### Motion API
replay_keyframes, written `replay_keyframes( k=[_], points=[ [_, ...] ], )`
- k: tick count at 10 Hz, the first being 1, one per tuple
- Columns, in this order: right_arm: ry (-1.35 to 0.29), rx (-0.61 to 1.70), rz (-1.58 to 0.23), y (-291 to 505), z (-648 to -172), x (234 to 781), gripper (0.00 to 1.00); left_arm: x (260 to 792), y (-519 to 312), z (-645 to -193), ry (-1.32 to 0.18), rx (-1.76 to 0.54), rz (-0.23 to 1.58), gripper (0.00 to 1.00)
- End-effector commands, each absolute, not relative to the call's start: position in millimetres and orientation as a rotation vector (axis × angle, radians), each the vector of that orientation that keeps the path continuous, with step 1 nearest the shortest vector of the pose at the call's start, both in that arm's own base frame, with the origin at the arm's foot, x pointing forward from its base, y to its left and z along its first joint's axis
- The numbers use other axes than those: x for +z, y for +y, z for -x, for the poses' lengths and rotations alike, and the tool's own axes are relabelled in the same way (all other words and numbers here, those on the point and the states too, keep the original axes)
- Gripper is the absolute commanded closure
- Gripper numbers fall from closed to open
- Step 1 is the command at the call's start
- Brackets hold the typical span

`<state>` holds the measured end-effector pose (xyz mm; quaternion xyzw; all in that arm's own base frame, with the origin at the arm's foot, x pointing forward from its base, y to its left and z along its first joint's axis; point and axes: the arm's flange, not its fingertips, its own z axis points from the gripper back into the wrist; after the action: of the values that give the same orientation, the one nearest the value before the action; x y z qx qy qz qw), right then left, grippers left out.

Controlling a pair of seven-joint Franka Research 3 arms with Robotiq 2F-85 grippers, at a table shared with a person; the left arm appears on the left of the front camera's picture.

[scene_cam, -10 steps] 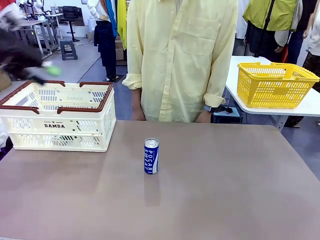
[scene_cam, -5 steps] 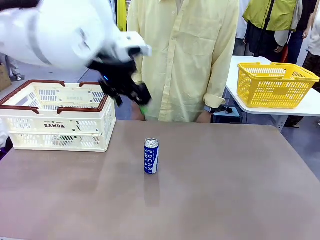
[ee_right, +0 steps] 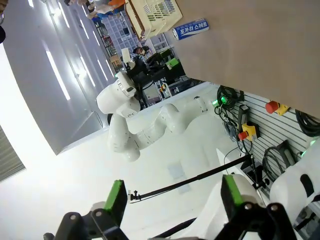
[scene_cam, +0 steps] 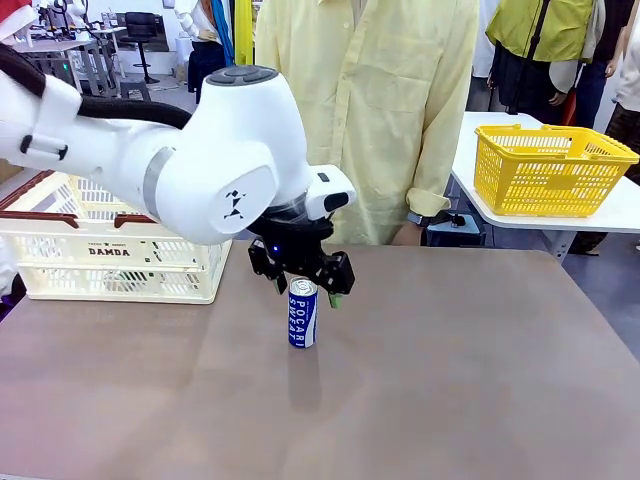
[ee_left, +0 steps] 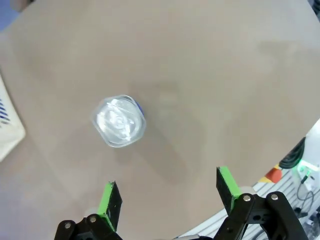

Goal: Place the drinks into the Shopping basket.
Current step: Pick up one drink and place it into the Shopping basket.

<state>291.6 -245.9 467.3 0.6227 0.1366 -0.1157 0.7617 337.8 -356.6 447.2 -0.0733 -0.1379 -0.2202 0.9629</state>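
Can (scene_cam: 303, 313) upright mid-worktop (scene_cam: 450, 380), nearer far edge. Left pincer (scene_cam: 302, 279) just above can top, jaws wide apart, holding nothing. Basket (scene_cam: 110, 250) at far left corner. Right pincer (ee_right: 172, 197) wide open, empty, off worktop.

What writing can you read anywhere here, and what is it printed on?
"POCARI": down the side of the blue-and-white can, front view; the second word beside it is "SWEAT".
"포카리스웨트": on the same can, right wrist view.
"DAMDA": on the front wall of the cream basket; the small line above it is too small to read.
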Motion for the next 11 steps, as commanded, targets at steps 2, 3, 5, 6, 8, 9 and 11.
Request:
replay_keyframes(
  k=[2,3,5,6,8,9,11],
  points=[
    [0.299,-0.251,-1.347,-247.2,-290.3,469.4,0.00,465.2,-346.3,-341.5,-0.340,-0.442,0.108,0.00],
    [0.299,-0.251,-1.347,-247.2,-290.3,469.4,0.00,457.2,-350.9,-341.6,-0.308,-0.446,0.138,0.00],
    [0.299,-0.251,-1.347,-247.2,-290.3,469.4,0.00,452.4,-369.7,-359.0,-0.093,-0.150,0.072,0.00],
    [0.299,-0.251,-1.347,-247.2,-290.3,469.4,0.00,451.9,-381.6,-377.1,-0.041,-0.069,0.061,0.00],
    [0.299,-0.251,-1.347,-247.2,-290.3,469.4,0.00,450.1,-391.1,-399.2,-0.022,-0.021,0.081,0.00],
    [0.299,-0.251,-1.347,-247.2,-290.3,469.4,0.00,445.4,-392.3,-409.4,-0.009,-0.010,0.110,0.00],
    [0.299,-0.251,-1.347,-247.2,-290.3,469.4,0.00,430.4,-392.0,-431.9,0.014,0.050,0.076,0.00]
  ],
)
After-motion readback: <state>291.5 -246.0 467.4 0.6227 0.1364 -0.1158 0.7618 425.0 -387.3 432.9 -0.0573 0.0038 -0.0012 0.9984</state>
